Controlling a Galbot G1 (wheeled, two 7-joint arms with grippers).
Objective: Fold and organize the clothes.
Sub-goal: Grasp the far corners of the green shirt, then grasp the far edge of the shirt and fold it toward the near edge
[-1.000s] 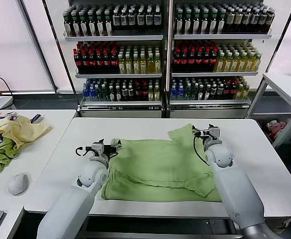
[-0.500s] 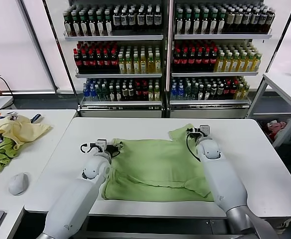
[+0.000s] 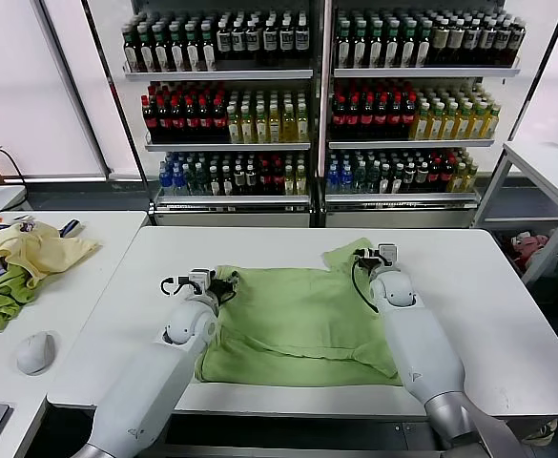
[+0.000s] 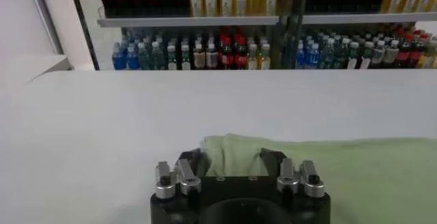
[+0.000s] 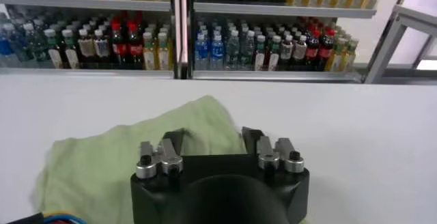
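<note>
1. The light green polo shirt [image 3: 302,320] lies spread on the white table [image 3: 507,315].
2. Left gripper [image 3: 223,283] and right gripper [image 3: 364,256] are each closing on a far shirt corner, likely ready for a fold.
3. Wrist views show cloth between the jaws; only the head view shows the pale yellow garment [image 3: 35,248] on the side table.

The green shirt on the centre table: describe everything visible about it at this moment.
The shirt is light yellow-green soft cloth, lying mostly flat and lightly wrinkled on the white table. One sleeve sticks out at its far right corner, and a fold runs along the near right part. The left gripper sits at its far left edge, the right gripper on the far right sleeve; both have cloth between their fingers. No collar or print shows.
</note>
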